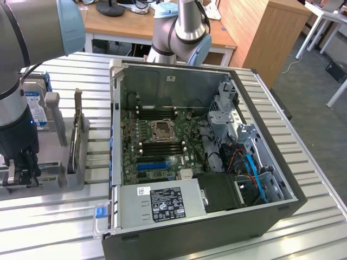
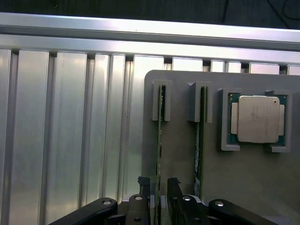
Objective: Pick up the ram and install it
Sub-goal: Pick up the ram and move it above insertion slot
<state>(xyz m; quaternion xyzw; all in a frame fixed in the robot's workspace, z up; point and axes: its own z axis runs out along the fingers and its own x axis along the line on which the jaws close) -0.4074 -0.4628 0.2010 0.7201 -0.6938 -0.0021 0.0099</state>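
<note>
The ram [image 2: 159,140] is a thin green stick standing on edge in a slotted grey holder [image 2: 243,187]. My gripper [image 2: 159,187] has come down over one end of it. One dark finger [image 2: 144,186] sits on each side of the board, with a gap between finger and board. A second green stick [image 2: 198,136] stands in the neighbouring slot, untouched. In the exterior view my gripper [image 1: 21,169] is low over the grey holder [image 1: 54,181] at the exterior view's left, away from the open computer case [image 1: 217,216]. The motherboard's dark memory slots [image 1: 162,147] lie inside the case.
A square silver processor [image 2: 258,119] rests in a pocket of the holder beside the sticks. A hard drive [image 1: 37,111] and upright grey brackets [image 1: 76,130] stand near my arm. The ribbed aluminium table [image 1: 59,222] surrounds the case. A second robot arm [image 1: 181,32] stands behind the case.
</note>
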